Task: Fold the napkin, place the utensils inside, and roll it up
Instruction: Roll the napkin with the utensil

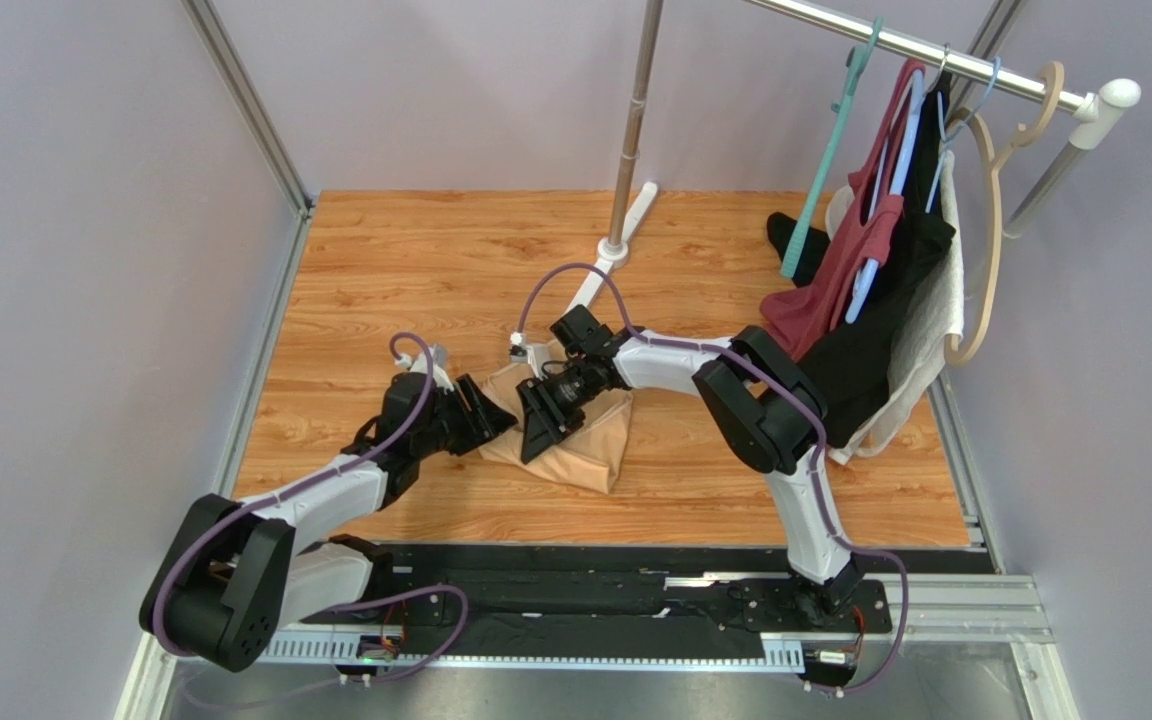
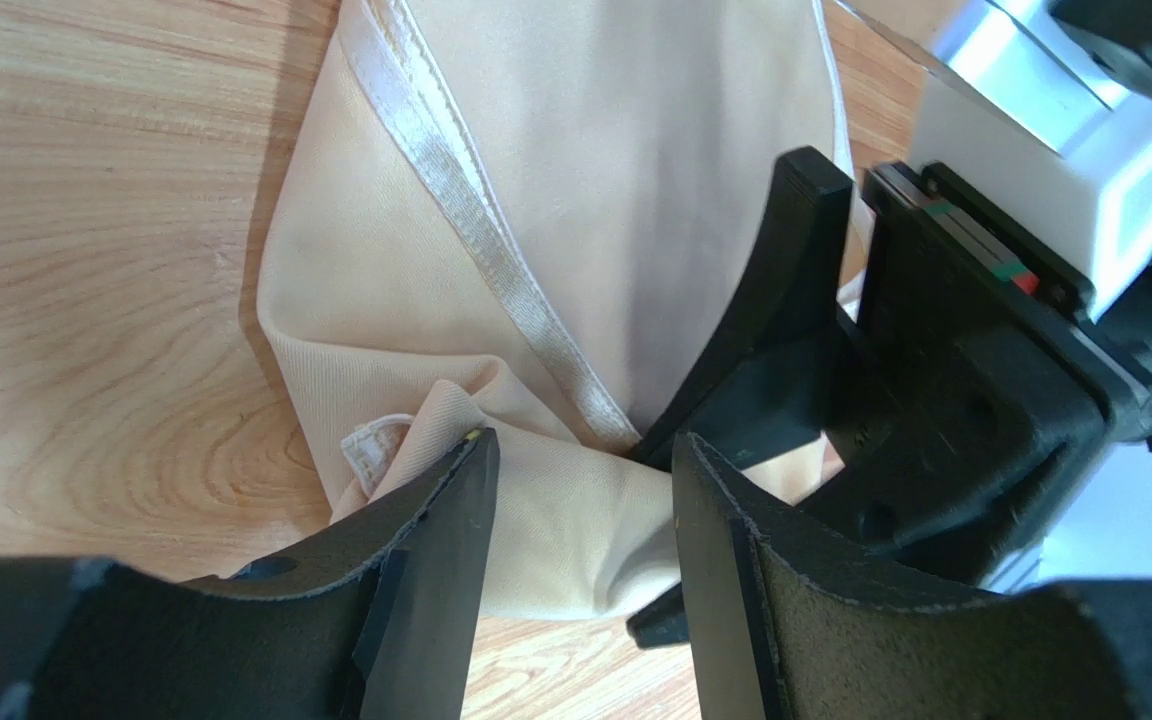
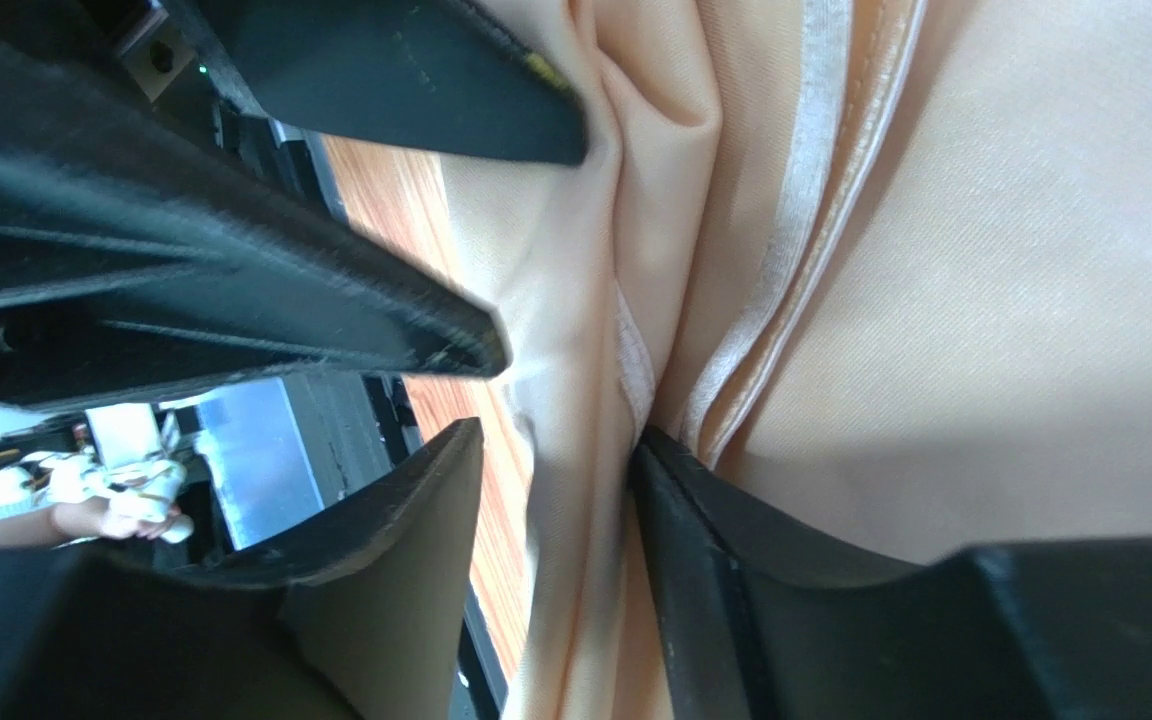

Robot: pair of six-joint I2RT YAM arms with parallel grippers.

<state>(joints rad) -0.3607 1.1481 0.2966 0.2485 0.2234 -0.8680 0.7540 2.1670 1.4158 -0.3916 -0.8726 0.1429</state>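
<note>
Light wood-grain table [image 1: 387,270] fills the floor of a grey-walled cell, with garments [image 1: 875,285] hanging at the far right. Near the middle lies the napkin [image 1: 590,450], peach-tan and matte, doubled into a rough wedge with a glossy hem band [image 2: 462,195] running across it and soft creases gathered at one corner. The left gripper [image 2: 579,450] straddles that bunched corner, fingers apart; whether they pinch the cloth I cannot tell. The right gripper [image 3: 555,435] stands released, a loose fold lying between its fingers, wood showing beside one.
</note>
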